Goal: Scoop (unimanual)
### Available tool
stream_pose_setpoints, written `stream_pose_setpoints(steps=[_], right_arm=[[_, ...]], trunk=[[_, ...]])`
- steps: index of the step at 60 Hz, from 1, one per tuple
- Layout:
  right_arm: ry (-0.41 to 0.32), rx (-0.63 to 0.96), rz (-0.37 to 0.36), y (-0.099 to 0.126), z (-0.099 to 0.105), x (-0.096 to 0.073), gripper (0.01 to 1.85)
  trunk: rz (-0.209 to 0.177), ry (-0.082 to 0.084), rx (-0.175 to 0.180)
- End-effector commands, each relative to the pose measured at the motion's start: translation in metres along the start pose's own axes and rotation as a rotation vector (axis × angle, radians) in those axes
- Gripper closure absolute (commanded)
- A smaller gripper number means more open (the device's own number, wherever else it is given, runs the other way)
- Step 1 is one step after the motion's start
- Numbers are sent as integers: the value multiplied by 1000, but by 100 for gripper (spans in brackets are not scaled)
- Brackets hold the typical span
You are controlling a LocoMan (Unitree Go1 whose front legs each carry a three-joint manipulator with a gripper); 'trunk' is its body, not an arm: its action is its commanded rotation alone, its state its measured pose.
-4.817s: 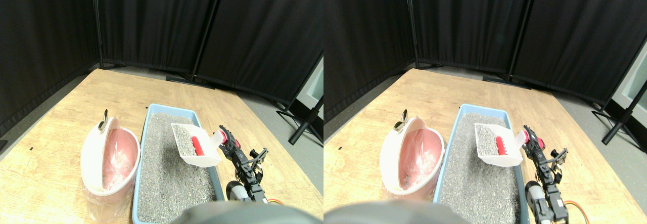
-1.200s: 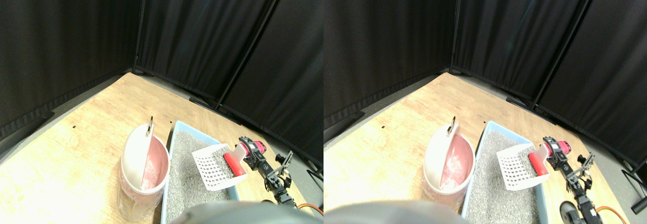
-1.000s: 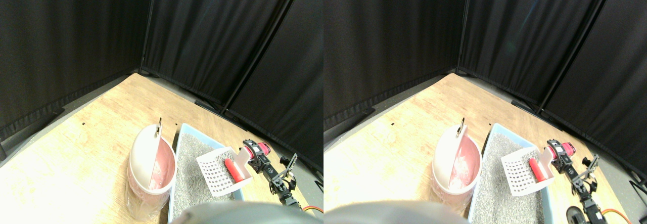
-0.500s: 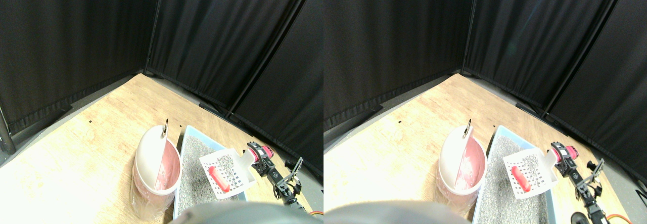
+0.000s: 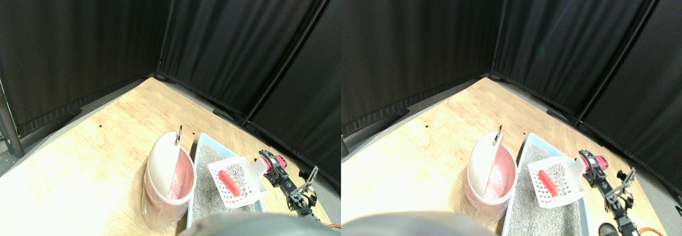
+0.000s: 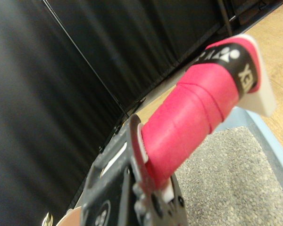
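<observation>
Red cylinder (image 5: 229, 182) lies in the white perforated scoop (image 5: 235, 181) just ahead of the right gripper (image 5: 268, 165), whose jaws clamp the scoop's pink-wrapped handle (image 6: 193, 122) above the litter tray (image 5: 202, 140).

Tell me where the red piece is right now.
In the stereo pair view, the red piece lies in the white scoop, above the litter tray, just right of the pink bin.
</observation>
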Motion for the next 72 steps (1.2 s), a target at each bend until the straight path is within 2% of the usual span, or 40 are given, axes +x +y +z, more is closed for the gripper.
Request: stream_pose_setpoints(steps=[1,22,23,31,39,56,72], right_arm=[[-57,10,28,6,9,3,181],[-5,32,0,15,8,17,181],[1,34,-3,16,8,18,181],[5,37,11,21,5,22,181],[16,17,20,31,3,23,181],[16,6,50,47,2,29,181],[35,5,35,52,-1,38,181]], trunk=[[27,9,1],[40,9,-4],[47,16,-8],[47,16,-8],[52,24,-12],[56,20,-20],[65,18,-24]])
